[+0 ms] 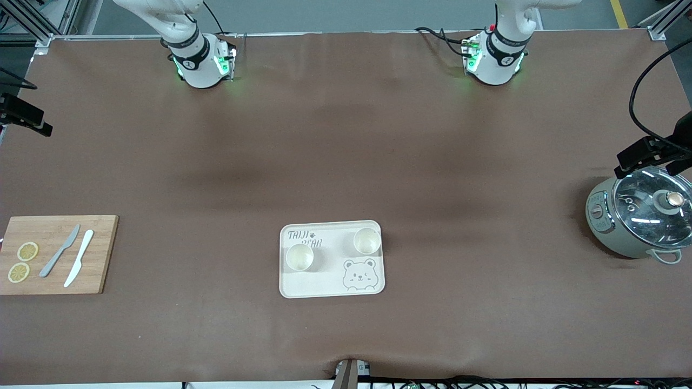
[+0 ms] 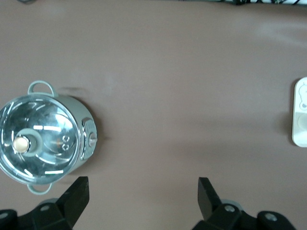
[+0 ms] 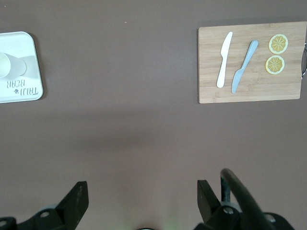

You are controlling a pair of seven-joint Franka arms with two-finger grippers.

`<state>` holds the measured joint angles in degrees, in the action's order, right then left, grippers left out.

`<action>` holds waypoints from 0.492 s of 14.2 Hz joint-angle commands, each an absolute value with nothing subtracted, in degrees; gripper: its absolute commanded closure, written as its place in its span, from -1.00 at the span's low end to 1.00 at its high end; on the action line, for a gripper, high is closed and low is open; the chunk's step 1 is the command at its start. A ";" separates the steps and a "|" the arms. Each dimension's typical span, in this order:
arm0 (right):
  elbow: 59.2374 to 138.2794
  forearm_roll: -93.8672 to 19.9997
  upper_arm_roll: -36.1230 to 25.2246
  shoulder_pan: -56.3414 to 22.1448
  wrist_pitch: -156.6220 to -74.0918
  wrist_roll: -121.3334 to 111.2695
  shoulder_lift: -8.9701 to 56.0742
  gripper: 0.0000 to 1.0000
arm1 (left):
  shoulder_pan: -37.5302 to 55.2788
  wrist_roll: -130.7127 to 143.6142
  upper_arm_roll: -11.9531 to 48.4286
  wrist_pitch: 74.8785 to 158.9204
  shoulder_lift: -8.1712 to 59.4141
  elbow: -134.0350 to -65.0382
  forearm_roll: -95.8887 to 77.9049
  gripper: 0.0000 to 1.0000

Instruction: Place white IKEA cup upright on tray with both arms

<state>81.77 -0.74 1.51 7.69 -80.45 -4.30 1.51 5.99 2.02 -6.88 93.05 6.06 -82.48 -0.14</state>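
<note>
The cream tray point(image 1: 324, 283), printed "TAIJI BEAR" with a bear face, lies on the brown table near the front camera. Two white cups stand upright on it: one point(image 1: 299, 257) toward the right arm's end, one point(image 1: 367, 241) toward the left arm's end. Both arms are reached out; their hands show at the edges of the front view. My left gripper point(image 2: 143, 196) is open and empty, high over bare table between the pot and the tray's edge point(image 2: 300, 139). My right gripper point(image 3: 142, 199) is open and empty, high over bare table between the tray point(image 3: 19, 40) and the cutting board.
A wooden cutting board point(image 1: 102, 254) with two knives and two lemon slices lies at the right arm's end and shows in the right wrist view point(image 3: 249, 93). A grey pot with a glass lid point(image 1: 640, 216) stands at the left arm's end and shows in the left wrist view point(image 2: 41, 139).
</note>
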 commanded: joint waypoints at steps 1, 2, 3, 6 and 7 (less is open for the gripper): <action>82.97 -0.44 1.76 7.73 -80.60 -4.13 0.18 -1.00 | 5.45 1.41 -6.68 88.43 7.29 -78.24 -1.13 -1.00; 83.06 -0.35 1.76 7.82 -80.77 -4.13 0.18 -1.00 | 5.10 1.49 -7.11 87.98 7.38 -77.96 -2.01 -1.00; 83.06 -0.35 1.76 7.82 -80.86 -4.13 0.26 -1.00 | 4.84 1.49 -7.21 87.89 7.30 -77.96 -2.11 -1.00; 83.14 -0.35 1.76 7.73 -80.95 -4.13 0.44 -1.00 | 4.83 1.49 -7.38 87.89 7.29 -77.96 -2.02 -1.00; 83.14 -0.35 1.84 7.65 -81.03 -4.13 0.44 -1.00 | 4.75 1.49 -7.38 87.89 7.29 -77.96 -2.02 -1.00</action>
